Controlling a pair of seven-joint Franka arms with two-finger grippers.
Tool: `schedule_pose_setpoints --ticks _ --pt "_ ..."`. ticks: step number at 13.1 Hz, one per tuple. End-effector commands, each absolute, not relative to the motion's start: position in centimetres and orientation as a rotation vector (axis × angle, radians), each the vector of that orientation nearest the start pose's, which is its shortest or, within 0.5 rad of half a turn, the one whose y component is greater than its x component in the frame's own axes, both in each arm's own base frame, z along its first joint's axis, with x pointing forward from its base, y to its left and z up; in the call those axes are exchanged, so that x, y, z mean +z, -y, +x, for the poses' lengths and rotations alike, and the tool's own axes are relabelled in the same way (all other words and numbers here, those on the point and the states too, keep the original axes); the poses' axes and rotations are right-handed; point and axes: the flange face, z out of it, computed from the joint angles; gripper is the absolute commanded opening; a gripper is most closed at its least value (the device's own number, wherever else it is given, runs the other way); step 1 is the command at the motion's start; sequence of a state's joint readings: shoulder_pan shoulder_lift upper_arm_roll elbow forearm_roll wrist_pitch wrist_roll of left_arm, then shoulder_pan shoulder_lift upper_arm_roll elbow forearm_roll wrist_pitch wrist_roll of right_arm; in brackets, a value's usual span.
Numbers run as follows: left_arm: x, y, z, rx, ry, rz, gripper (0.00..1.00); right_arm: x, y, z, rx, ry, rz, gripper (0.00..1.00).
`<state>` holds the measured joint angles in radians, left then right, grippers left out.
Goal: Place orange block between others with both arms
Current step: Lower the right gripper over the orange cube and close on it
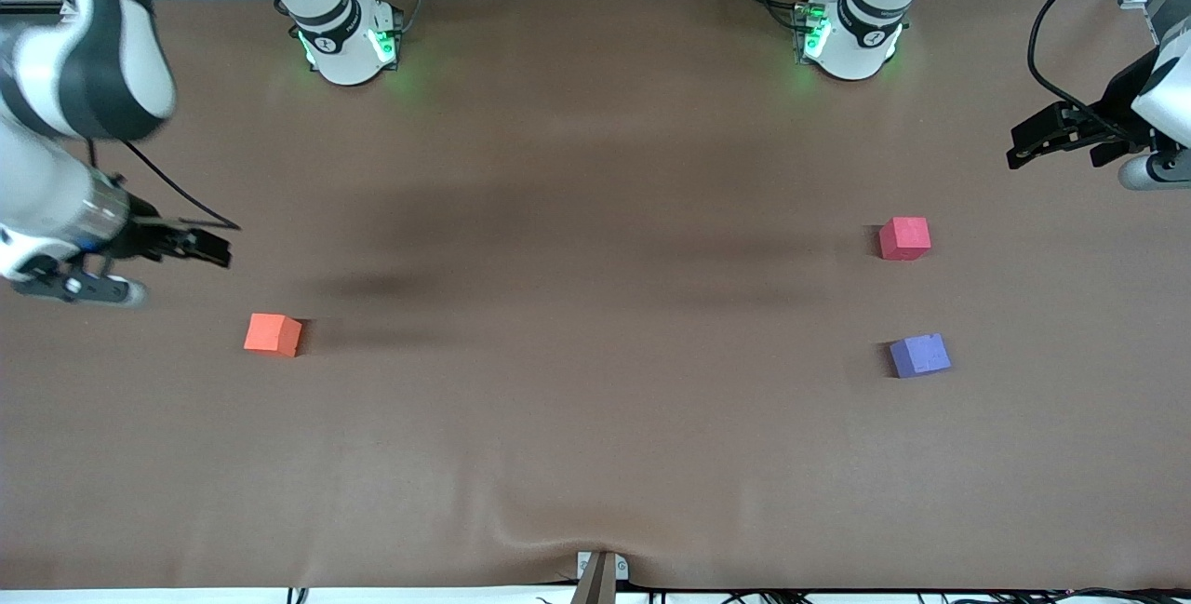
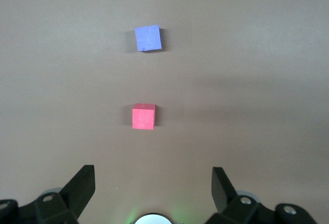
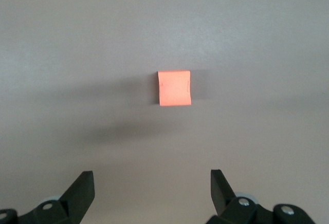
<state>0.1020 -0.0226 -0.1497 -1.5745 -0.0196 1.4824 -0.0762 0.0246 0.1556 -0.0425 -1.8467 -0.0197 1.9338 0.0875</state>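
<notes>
The orange block [image 1: 273, 334] is found on the table toward the right arm's end, well apart from the red-pink block [image 1: 904, 238] and purple block [image 1: 919, 355], nearest the spread, empty right gripper [image 1: 209, 248], while the left gripper [image 1: 1023, 146], likewise spread, is held waiting.

High front camera facing both arm bases, wrist cameras looking down at the tabletop [image 1: 595, 455], sharing its blocks

Count on the bench [image 1: 595, 455]: three foam blocks, namely one orange block [image 1: 273, 334], one red-pink block [image 1: 904, 238], one purple-blue block [image 1: 919, 355]. Two arms, two end effectors.
</notes>
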Motion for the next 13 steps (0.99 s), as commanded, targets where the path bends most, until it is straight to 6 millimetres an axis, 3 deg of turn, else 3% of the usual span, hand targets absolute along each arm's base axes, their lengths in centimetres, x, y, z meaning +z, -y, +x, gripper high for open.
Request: schedule_pose_setpoints --ticks 1,3,7,9,13 --pt "63.0 2.7 53.6 0.114 0.009 -3.168 1.00 37.6 1.2 61.3 0.105 -0.172 -3.172 1.00" --pt "62.9 2.8 53.6 0.117 0.009 -3.169 1.00 33.7 1.4 62.7 0.059 -0.162 -3.174 1.00" --pt "62.7 2.6 53.7 0.119 0.012 -3.169 1.00 28.0 2.3 64.0 0.010 -0.154 -3.179 1.00" --pt "62.9 2.4 53.6 0.114 0.017 -3.168 1.00 25.5 4.0 64.3 -0.019 -0.111 -3.181 1.00" --pt "63.2 2.5 53.3 0.112 0.016 -3.168 1.00 22.6 4.5 64.2 0.009 -0.076 -3.182 1.00"
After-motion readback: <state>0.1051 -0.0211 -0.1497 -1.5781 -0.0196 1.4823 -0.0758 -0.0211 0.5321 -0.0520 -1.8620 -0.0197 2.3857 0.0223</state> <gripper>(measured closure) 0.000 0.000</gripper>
